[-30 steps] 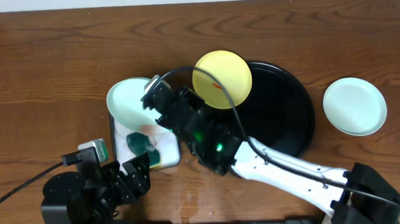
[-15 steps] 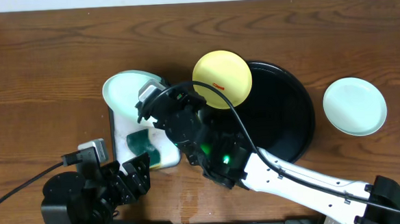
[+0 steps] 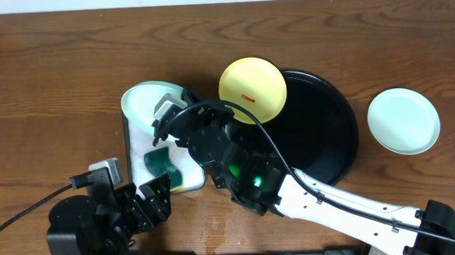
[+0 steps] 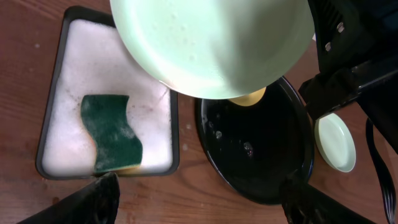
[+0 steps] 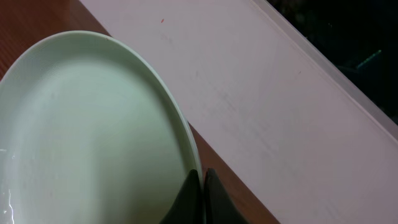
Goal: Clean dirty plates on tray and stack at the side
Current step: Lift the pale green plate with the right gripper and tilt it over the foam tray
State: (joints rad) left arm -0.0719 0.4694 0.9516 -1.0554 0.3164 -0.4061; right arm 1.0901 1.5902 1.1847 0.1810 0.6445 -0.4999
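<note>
The right gripper pinches only the rim of a wet mint plate, tilted over the soapy tray left of the black tray (left gripper spread, empty); it may slip and drop.

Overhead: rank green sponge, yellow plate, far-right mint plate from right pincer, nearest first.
From the right pincer, gripping the held mint plate:
1. yellow plate, to its right
2. green sponge, just robot-side of it
3. far-right mint plate, alone at right
</note>
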